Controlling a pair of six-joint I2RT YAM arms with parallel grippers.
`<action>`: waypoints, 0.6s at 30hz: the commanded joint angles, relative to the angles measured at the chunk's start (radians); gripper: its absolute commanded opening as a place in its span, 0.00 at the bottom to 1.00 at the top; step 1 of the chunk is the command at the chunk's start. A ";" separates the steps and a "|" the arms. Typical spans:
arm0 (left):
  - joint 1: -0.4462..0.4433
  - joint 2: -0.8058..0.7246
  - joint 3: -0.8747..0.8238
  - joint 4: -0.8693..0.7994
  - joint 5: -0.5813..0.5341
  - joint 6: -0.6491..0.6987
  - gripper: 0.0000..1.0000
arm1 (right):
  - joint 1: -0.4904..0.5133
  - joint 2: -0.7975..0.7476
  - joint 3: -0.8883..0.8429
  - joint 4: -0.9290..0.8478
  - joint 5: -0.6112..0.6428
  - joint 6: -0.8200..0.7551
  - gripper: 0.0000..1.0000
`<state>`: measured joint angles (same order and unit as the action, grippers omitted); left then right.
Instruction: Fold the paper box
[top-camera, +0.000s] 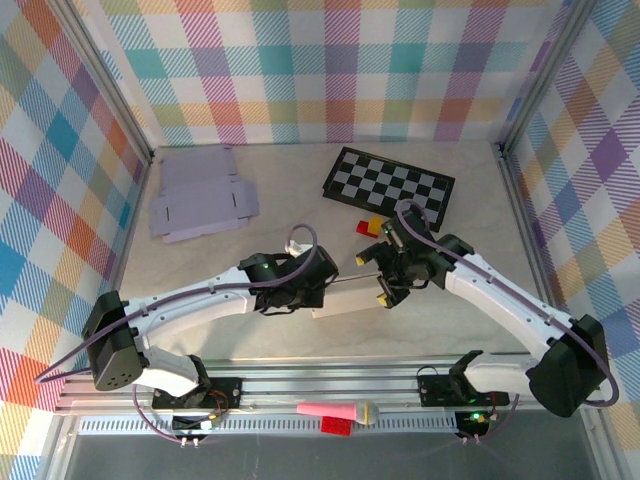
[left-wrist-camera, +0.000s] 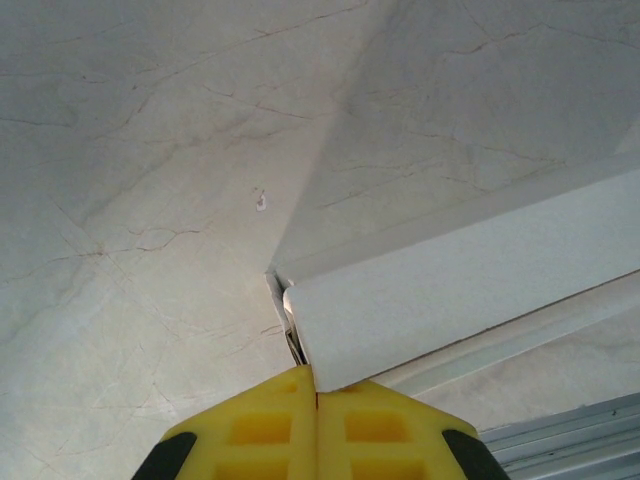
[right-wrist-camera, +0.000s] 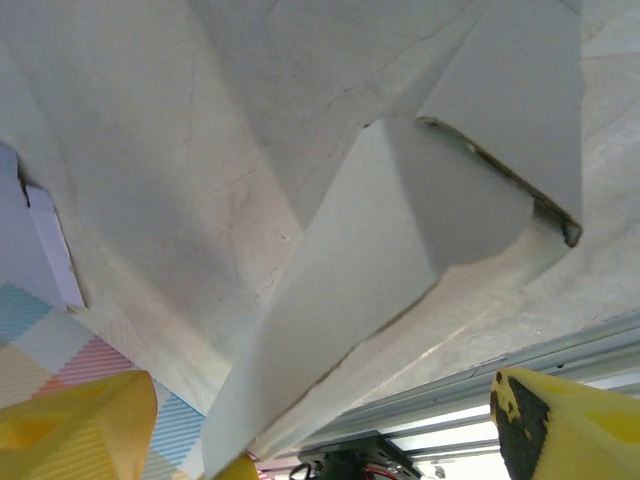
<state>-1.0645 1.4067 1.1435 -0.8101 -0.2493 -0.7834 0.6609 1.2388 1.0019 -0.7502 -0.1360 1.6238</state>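
Gripping paper box (left-wrist-camera: 450, 290): left pincer (left-wrist-camera: 317, 392); right pincer (right-wrist-camera: 315, 385) astride.

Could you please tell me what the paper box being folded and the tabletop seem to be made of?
The paper box looks like thin matte pale card; its cut edge shows a brownish core. The tabletop looks like smooth veined marble, possibly printed laminate.
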 joint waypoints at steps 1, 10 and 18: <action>-0.034 0.006 -0.036 -0.070 -0.020 -0.032 0.00 | 0.009 0.013 -0.003 0.000 0.004 0.130 0.86; -0.084 0.016 -0.038 -0.060 -0.083 -0.053 0.00 | 0.013 0.080 -0.037 0.069 0.014 0.198 0.78; -0.086 0.021 -0.064 -0.020 -0.068 -0.057 0.00 | 0.015 0.105 -0.049 0.082 0.047 0.147 0.69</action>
<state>-1.1385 1.4071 1.1206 -0.7918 -0.3542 -0.8234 0.6685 1.3338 0.9680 -0.6731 -0.1139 1.7912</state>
